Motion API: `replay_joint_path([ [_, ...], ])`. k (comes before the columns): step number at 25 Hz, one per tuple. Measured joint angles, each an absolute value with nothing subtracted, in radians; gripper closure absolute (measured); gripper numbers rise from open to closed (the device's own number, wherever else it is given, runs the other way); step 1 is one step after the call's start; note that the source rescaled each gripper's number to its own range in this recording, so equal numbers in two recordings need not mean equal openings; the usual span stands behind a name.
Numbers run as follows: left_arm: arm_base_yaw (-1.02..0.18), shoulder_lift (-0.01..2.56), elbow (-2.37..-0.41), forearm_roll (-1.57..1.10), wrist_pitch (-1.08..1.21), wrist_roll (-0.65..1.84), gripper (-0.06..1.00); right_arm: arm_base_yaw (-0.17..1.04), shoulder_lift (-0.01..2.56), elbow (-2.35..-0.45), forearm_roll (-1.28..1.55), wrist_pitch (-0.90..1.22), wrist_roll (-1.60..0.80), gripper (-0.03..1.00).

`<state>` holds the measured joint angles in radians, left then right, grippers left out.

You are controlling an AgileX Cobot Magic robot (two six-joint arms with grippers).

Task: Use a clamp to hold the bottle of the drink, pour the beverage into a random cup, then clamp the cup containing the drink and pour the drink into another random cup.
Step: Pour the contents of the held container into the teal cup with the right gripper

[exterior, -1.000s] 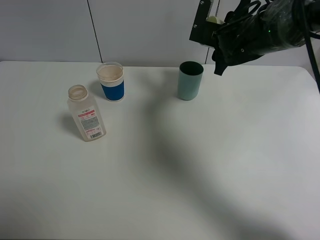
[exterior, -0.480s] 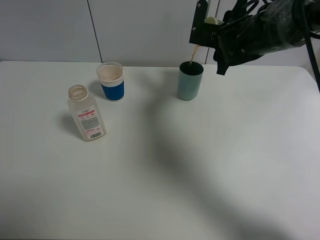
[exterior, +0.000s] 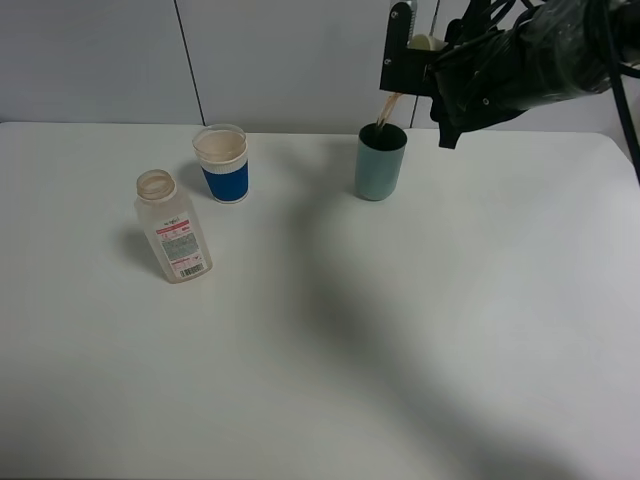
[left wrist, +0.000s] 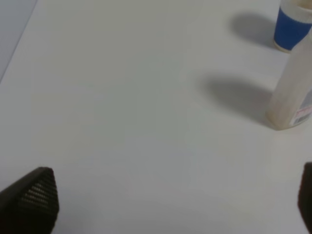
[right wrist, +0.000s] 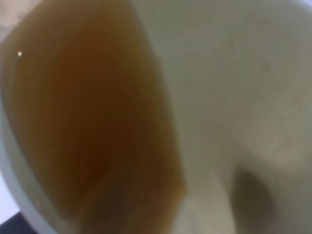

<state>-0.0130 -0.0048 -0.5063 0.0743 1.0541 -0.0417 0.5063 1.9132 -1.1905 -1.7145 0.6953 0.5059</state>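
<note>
A stream of thin brown beverage (exterior: 384, 108), absent a second ago, is now being poured from the pale yellow-green plastic tumbler (exterior: 427, 42), clamped in the right end effector (exterior: 425, 60), into the teal plastic tumbler (exterior: 380, 161), so the final transfer is being carried out.

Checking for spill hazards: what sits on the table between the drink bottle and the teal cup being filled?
In the exterior high view, only the white cup with the blue band stands between the bottle and the teal cup, slightly behind their line.

Right wrist view: yellow-green cup (right wrist: 234, 97) fills the picture, blurred and cut off on every side; the jaws holding it are hidden. Exterior view: that cup is mostly concealed behind the right arm. Left wrist view: bottle (left wrist: 295, 87) and blue-banded cup (left wrist: 292, 27), beyond the jaws, are cropped.
</note>
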Motion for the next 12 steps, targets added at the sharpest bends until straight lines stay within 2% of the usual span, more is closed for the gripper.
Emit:
replay_joint_path([
  [12, -0.013, -0.005, -0.506, 0.074, 1.054, -0.042, -0.06, 0.506, 1.913, -1.190, -1.718, 0.697, 0.471, 0.97],
])
